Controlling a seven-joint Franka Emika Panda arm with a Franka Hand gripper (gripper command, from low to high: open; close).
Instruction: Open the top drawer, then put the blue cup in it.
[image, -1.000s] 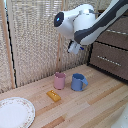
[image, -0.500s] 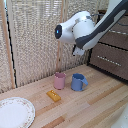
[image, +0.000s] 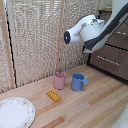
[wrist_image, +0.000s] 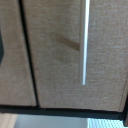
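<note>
Arm swung round since a sec ago: white wrist housing now faces out, gripper end turned toward dark brown wooden dresser at exterior view's right. Gripper itself mostly hidden behind wrist in exterior view; gripper open. Holding nothing visible.

Wrist cam filled w/ dark brown wooden drawer front (wrist_image: 70, 55) straight ahead of tool, long thin silver bar handle (wrist_image: 85, 42) close in front. Probably the top drawer, but which drawer not certain from this view. Shut, seams tight.

Small blue mug w/ side handle (image: 77, 82) well below and behind tool, on light wooden tabletop (image: 95, 107), just beside pink cup (image: 59, 80). Untouched.

Judgement: approach to handle under way; drawer not yet opened, cup step waiting.
</note>
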